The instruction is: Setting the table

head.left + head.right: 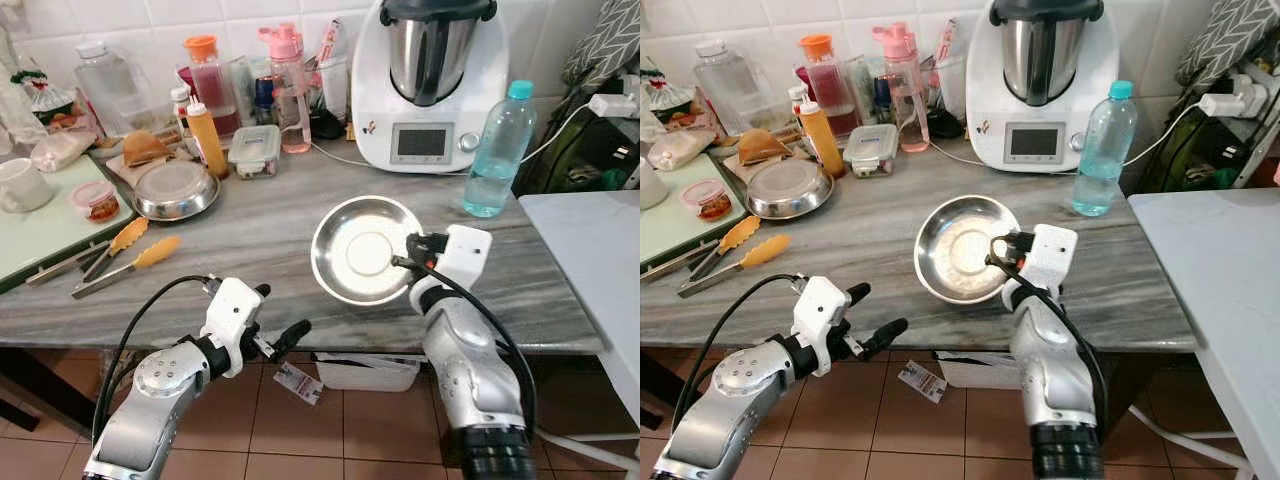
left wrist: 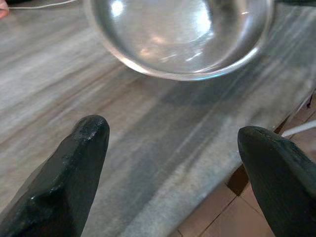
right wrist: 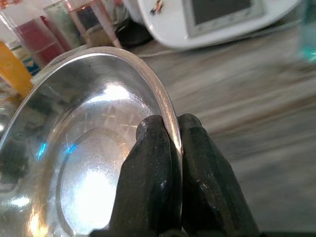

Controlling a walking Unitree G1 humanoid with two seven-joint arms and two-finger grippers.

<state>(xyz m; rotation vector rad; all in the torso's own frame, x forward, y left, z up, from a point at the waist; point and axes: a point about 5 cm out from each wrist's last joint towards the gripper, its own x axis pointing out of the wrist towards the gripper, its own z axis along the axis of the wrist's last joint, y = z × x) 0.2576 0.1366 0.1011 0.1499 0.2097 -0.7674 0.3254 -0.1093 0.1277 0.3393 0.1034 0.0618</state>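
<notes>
A shiny steel bowl (image 1: 352, 250) hangs just above the grey marble counter (image 1: 250, 250), tilted a little. My right gripper (image 1: 408, 252) is shut on its right rim, one finger inside and one outside, as the right wrist view shows at the rim (image 3: 165, 106). My left gripper (image 1: 280, 318) stands open at the counter's front edge, left of the bowl and below it. In the left wrist view its two fingertips (image 2: 89, 143) sit wide apart with the bowl (image 2: 182, 39) ahead of them.
A second steel bowl (image 1: 175, 190), orange-tipped tongs (image 1: 125, 262) and a green tray (image 1: 40, 235) lie at the left. Bottles, jars and a white kitchen machine (image 1: 425, 85) line the back wall. A blue water bottle (image 1: 497, 150) stands right of the bowl. A white table (image 1: 595, 250) is at the right.
</notes>
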